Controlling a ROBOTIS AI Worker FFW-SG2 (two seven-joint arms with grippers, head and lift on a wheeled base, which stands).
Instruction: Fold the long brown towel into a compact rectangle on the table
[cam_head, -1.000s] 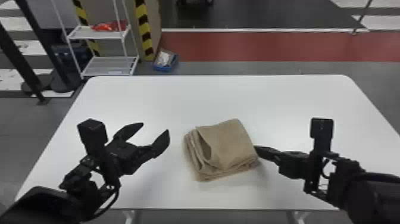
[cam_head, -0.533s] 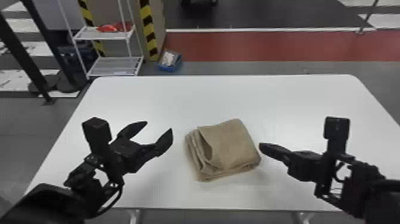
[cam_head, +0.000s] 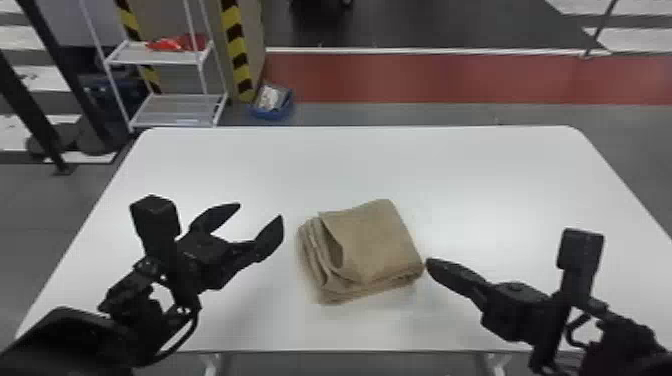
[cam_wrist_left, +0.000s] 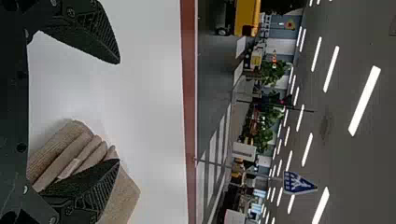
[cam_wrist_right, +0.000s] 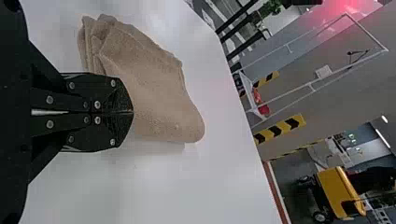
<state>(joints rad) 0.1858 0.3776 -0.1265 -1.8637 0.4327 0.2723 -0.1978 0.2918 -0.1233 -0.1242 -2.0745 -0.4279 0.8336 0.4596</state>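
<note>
Left arm (cam_head: 65, 345): enters the head view at the bottom left corner and reaches forward and inward over the counter (cam_head: 450, 165). The left gripper (cam_head: 260, 211) is located left of the towel (cam_head: 380, 242), apart from it in the head view, and points toward the far side. Its jaws are spread wide, with nothing between them. In the left wrist view, one jaw overlaps part of the towel and hides it.

Right arm (cam_head: 630, 345): enters at the bottom right corner and extends inward over the counter. The right gripper (cam_head: 428, 262) points left and slightly away from the robot, its tip just beside the towel's right edge. Contact cannot be confirmed. In the right wrist view, its jaws are pressed together and cover part of the towel.

Towel: rests near the middle of the counter, between the grippers, folded into a compact, layered stack set at an angle. The layered edges face left; the top layer gapes at that side.

Surroundings: beyond the counter's far left corner stands a white rack (cam_head: 175, 107), with red items (cam_head: 177, 44) on its upper shelf. A blue bin (cam_head: 272, 112) sits on the floor near a black-and-yellow striped post (cam_head: 240, 50). A red floor strip (cam_head: 425, 77) runs behind the counter.
</note>
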